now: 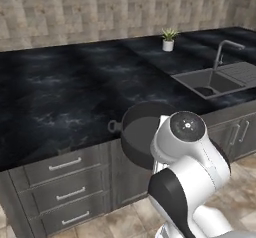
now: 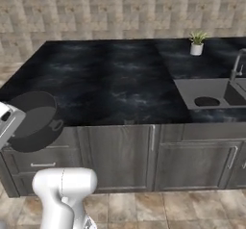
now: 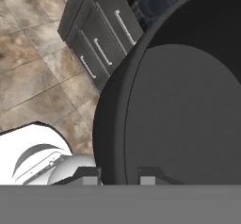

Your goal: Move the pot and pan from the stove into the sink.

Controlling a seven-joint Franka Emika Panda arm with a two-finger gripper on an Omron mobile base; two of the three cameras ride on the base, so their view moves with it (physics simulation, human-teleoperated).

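The dark grey pot [image 1: 134,132] hangs tilted in the air just off the counter's front edge, above the drawers, one loop handle [image 1: 114,127] pointing left. In the hand view my gripper [image 3: 118,178] is shut on the pot [image 3: 188,119], one fingertip outside its wall and one inside. In the right base view the pot [image 2: 34,120] sits at the far left beside my white hand [image 2: 6,122]. The grey sink [image 1: 192,80] with its arched faucet [image 1: 222,52] lies to the right, set in the black counter [image 2: 188,91]. The pan and the stove are out of view.
A small potted plant [image 1: 168,39] stands at the back of the counter behind the sink. Long black marbled counter [image 1: 65,97] runs between the pot and the sink. Grey drawers [image 1: 65,182] and cabinet doors [image 2: 125,156] sit below, above a tiled floor.
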